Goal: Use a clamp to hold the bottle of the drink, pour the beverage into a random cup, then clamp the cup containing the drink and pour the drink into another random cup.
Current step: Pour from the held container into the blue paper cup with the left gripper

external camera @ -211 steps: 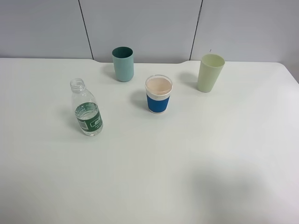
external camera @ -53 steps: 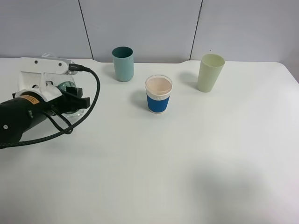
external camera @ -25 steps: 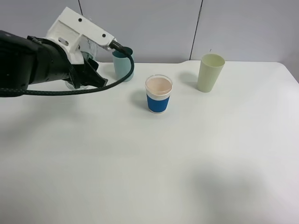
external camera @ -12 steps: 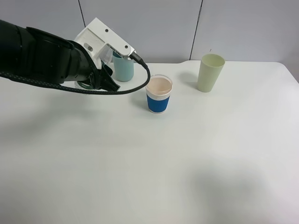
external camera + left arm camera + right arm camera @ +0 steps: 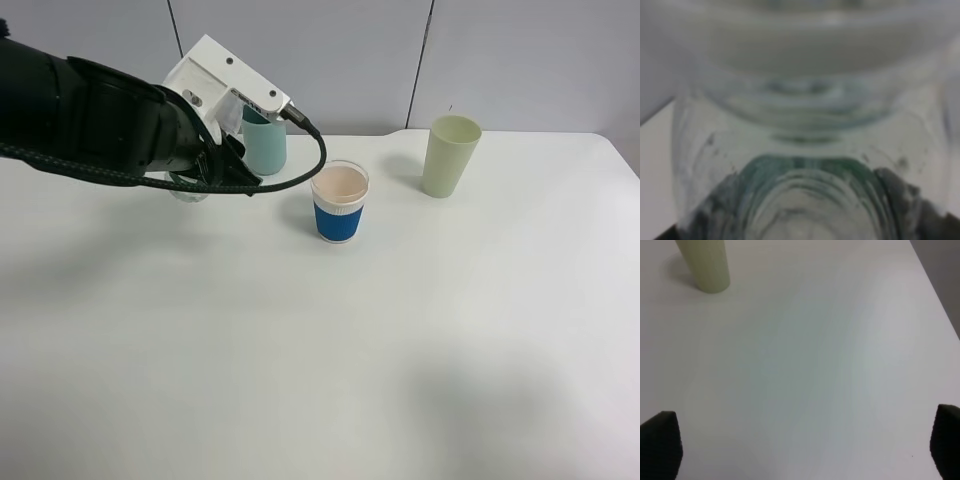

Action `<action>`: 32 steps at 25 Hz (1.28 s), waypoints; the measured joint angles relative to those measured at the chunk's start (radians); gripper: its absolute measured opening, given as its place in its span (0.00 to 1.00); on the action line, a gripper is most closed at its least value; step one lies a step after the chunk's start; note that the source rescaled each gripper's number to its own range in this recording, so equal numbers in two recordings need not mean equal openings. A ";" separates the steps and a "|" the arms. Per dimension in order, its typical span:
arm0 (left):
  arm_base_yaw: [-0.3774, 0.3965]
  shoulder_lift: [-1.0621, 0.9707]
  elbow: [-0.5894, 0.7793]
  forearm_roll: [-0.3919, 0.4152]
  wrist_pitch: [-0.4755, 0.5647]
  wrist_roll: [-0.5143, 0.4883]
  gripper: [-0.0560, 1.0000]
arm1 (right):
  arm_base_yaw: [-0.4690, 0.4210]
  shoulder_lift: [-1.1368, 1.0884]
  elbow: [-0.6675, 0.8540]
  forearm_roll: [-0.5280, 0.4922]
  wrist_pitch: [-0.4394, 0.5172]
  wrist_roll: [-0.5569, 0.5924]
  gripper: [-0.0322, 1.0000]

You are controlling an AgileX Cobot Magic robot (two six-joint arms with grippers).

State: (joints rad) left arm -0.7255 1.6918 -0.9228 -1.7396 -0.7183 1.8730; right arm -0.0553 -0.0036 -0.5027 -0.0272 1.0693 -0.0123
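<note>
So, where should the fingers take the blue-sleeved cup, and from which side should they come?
Take it at the ribbed blue sleeve, round the middle, right fingers level. The cup stands upright and open, so its rim should stay free. Coming from the right or front seems best: the left arm with the bottle crowds its left.

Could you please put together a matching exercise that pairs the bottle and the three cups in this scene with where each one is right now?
Things:
1. small clear plastic bottle with green label
2. short white paper cup with blue ribbed sleeve
3. teal straight-sided tumbler
4. pale yellow-green tapered tumbler

Places:
A. standing farthest right
B. gripped in the left hand
C. partly hidden behind the left arm
D. standing between the other two cups

Pairs: 1-B, 2-D, 3-C, 4-A
</note>
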 joint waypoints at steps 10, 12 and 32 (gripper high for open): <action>-0.031 0.111 -0.107 -0.003 -0.129 0.134 0.10 | 0.000 0.000 0.000 0.000 0.000 0.000 1.00; -0.035 0.138 -0.123 -0.005 -0.157 0.164 0.10 | 0.000 0.000 0.000 0.000 0.000 0.000 1.00; -0.120 0.379 -0.303 -0.009 -0.293 0.459 0.10 | 0.000 0.000 0.000 0.000 0.000 0.000 1.00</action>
State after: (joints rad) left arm -0.8455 2.0708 -1.2254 -1.7483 -1.0115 2.3318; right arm -0.0553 -0.0036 -0.5027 -0.0272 1.0693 -0.0123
